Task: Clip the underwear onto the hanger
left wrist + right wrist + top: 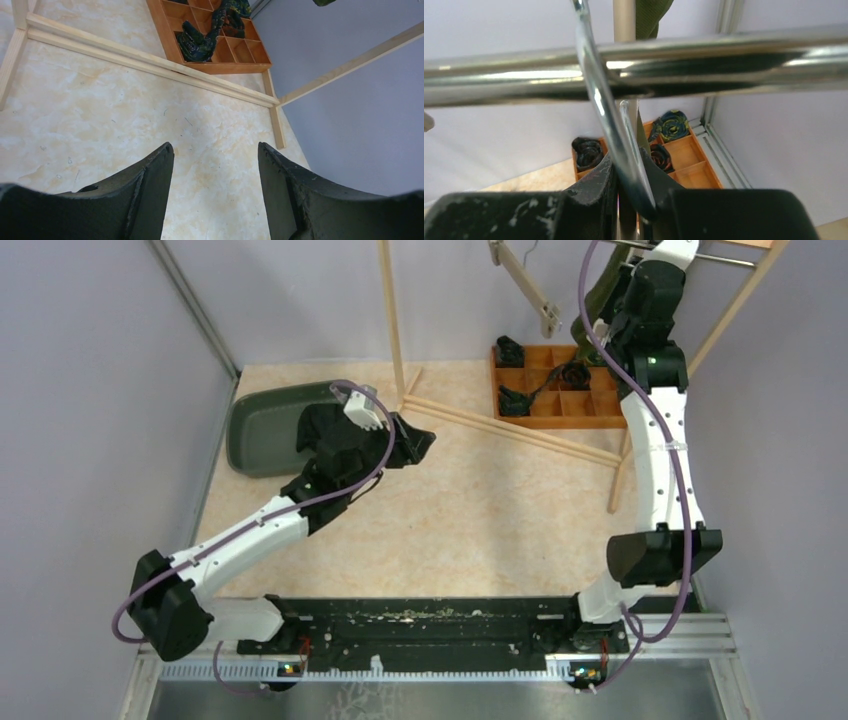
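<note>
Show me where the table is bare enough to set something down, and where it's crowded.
Bare: the wide stretch of table between the left gripper and the right arm, in front of the wooden floor rails. Crowded: the back left, taken by the green tray, and the back right, with the divided box and rack legs.
</note>
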Controlling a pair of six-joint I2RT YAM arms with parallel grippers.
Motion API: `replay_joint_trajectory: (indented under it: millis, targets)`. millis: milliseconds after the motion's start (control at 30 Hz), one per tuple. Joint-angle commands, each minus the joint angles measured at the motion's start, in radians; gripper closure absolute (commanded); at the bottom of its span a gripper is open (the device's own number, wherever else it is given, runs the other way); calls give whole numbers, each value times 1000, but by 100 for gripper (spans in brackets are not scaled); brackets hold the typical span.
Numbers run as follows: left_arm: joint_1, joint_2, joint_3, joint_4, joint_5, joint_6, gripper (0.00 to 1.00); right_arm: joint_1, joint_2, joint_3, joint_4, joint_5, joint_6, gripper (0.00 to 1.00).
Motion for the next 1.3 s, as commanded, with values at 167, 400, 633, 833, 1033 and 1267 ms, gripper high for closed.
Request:
replay_joint_trajectory:
  millis: [167,400,633,833,1033,1267]
  targets:
    - [5,-61,-48,62,14,21,32,-35,-103,-101,-31,-238,28,100]
    - [5,-82,-68,88,22,25,32,-55,-148,-120,-122,-334,29,100]
    - [5,-126,-107,107,13,23,32,-58,-208,-142,-157,-354,35,100]
    - [5,-164,-124,105,3,41,32,-77,-232,-127,-190,-362,55,89]
    - [5,-194,-104,45,-57,85,28,-92,-258,-103,-195,-322,83,52]
    - [6,-156,-5,-56,-65,106,12,-97,-293,-42,-199,-266,88,23]
